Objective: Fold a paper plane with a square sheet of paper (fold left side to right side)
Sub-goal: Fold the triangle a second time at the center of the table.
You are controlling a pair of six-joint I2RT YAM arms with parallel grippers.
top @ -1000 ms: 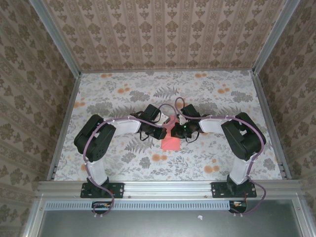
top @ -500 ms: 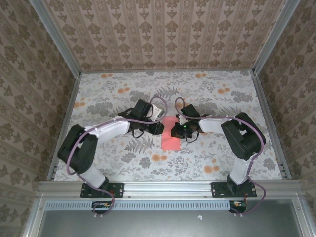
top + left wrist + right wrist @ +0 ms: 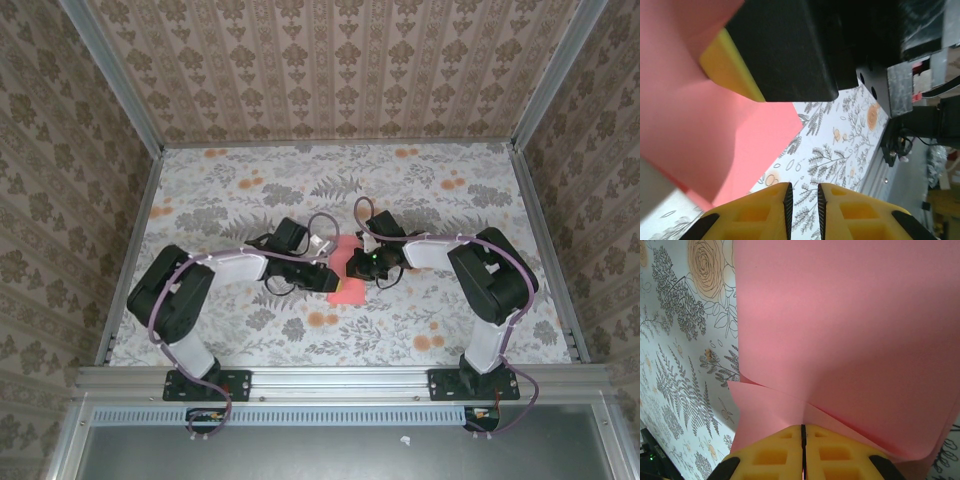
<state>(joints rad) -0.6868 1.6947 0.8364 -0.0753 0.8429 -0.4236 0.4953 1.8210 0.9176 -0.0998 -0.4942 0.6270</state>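
Jaws, top external view: neither pair can be read; both heads are small and dark from above. Left gripper (image 3: 325,278) reaches in from the left and right gripper (image 3: 352,268) from the right. They meet near the middle of the floral table (image 3: 450,210), close together over the square sheet of paper (image 3: 347,291). The sheet lies between the two heads. Its near part shows below them and a small far part above them.

Left wrist view: left gripper (image 3: 805,192) has its yellow fingers (image 3: 755,210) slightly parted. The slit between them is narrow, with nothing in it; the table print shows through. Fingertips sit just beside the near edge of the square sheet of paper (image 3: 700,130); contact cannot be judged. The sheet rises up and to the left of the fingers, with a fold shadow across it. One corner points out over the table (image 3: 840,150). A black finger with a yellow pad (image 3: 730,70), the right gripper's, sits against the sheet from above.

Right wrist view: right gripper (image 3: 803,432) has its yellow fingers (image 3: 765,455) pressed together, seam closed. Pink paper runs into the seam, so it is pinching the square sheet of paper (image 3: 850,325). Two layers show: a broad upper layer and a lower flap poking out at the left. Table (image 3: 685,340) print shows along the left.
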